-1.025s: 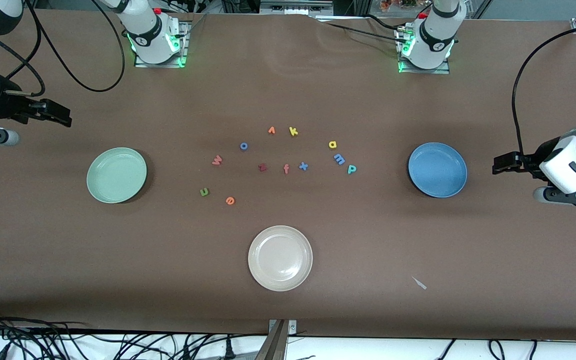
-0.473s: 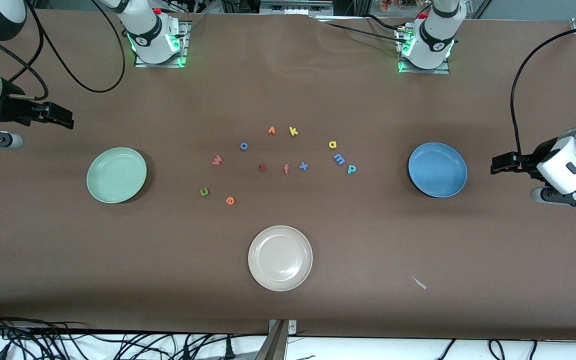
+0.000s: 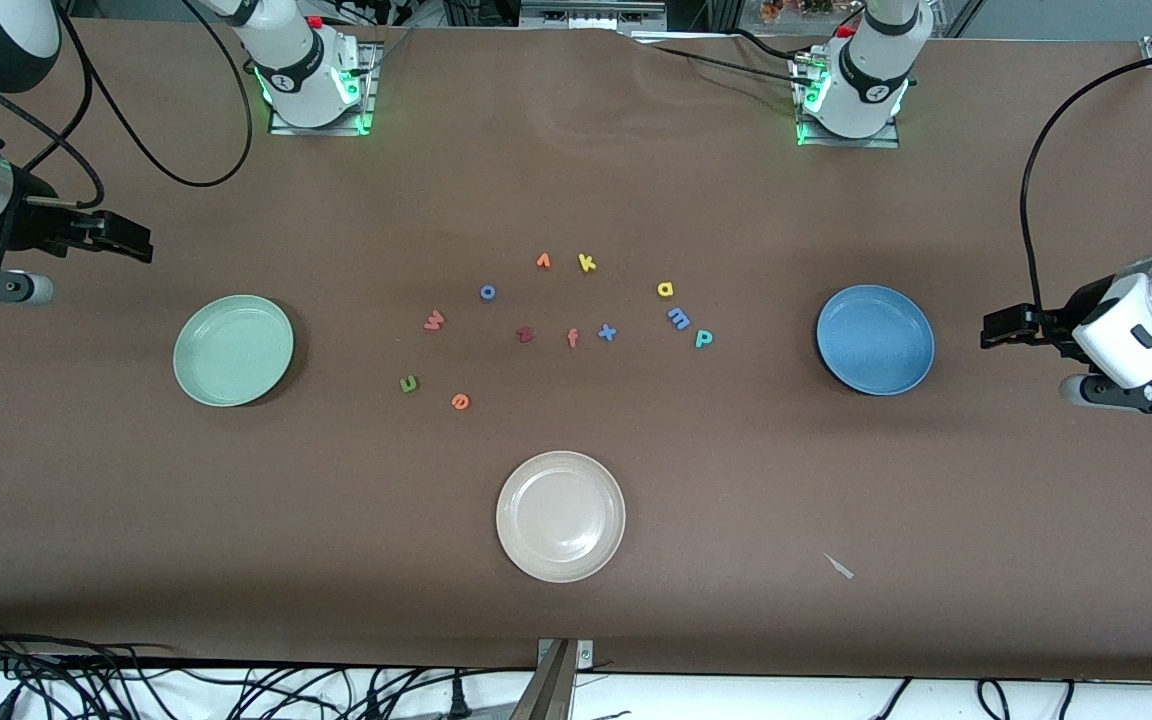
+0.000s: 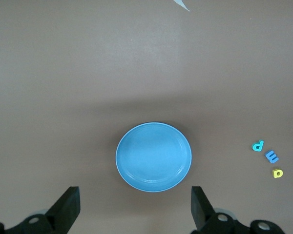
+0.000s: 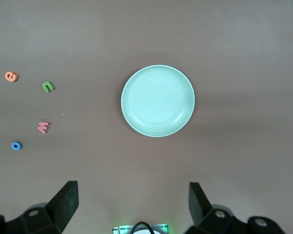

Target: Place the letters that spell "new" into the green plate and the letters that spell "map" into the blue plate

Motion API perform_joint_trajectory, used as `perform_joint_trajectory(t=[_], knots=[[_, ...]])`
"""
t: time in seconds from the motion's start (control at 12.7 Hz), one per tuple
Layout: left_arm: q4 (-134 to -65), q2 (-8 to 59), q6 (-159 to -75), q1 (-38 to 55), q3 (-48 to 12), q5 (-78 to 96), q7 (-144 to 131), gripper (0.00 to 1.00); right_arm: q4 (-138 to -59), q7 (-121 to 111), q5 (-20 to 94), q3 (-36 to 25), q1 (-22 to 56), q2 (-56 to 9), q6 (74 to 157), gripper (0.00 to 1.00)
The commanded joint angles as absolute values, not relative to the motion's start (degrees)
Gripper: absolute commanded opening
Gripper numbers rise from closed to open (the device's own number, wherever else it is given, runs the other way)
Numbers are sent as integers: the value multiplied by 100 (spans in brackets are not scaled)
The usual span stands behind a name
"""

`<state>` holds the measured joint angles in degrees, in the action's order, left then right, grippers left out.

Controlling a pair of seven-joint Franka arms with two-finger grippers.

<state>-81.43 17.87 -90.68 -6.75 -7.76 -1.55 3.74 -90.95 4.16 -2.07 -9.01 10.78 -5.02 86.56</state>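
The green plate (image 3: pixel 233 350) (image 5: pixel 157 101) lies toward the right arm's end, the blue plate (image 3: pixel 875 340) (image 4: pixel 154 156) toward the left arm's end. Between them lie the olive n (image 3: pixel 409 383), orange e (image 3: pixel 460 401) and pink w (image 3: pixel 434 320), then the yellow a (image 3: pixel 665 290), light blue m (image 3: pixel 678 318) and teal p (image 3: pixel 703 338). My right gripper (image 3: pixel 131 243) (image 5: pixel 133 204) hangs open and empty above the table beside the green plate. My left gripper (image 3: pixel 994 328) (image 4: pixel 135 209) hangs open and empty beside the blue plate.
A cream-white plate (image 3: pixel 561 516) sits nearer the front camera than the letters. Other letters lie among them: blue o (image 3: pixel 487 292), yellow k (image 3: pixel 587 263), dark red z (image 3: pixel 525 335), salmon f (image 3: pixel 572 338), blue x (image 3: pixel 607 332). A small white scrap (image 3: pixel 840 566) lies near the front edge.
The right gripper has drifted slightly toward the table's middle, and the left gripper has not moved. Plates and letters have not moved.
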Motion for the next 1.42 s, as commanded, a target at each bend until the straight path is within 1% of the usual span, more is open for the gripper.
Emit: perform_joint_trajectory(t=[0.0,0.55,0.79,1.34], knots=[[-8165,1767,-9026,-659,-800,-272,334,100,-8982,378,-149,-914,1081,-606,8622,100],[-8156,1767,-9026,-659,-800,-272,325,100,-8982,360,-141,-914,1081,-721,8613,100],[-8156,1767,-9026,-668,-800,-272,325,100,-8982,378,-141,-914,1090,-904,8604,100],[-8156,1775,-9035,-668,-800,-272,325,100,-8991,360,-141,-905,1107,-1080,8534,100]])
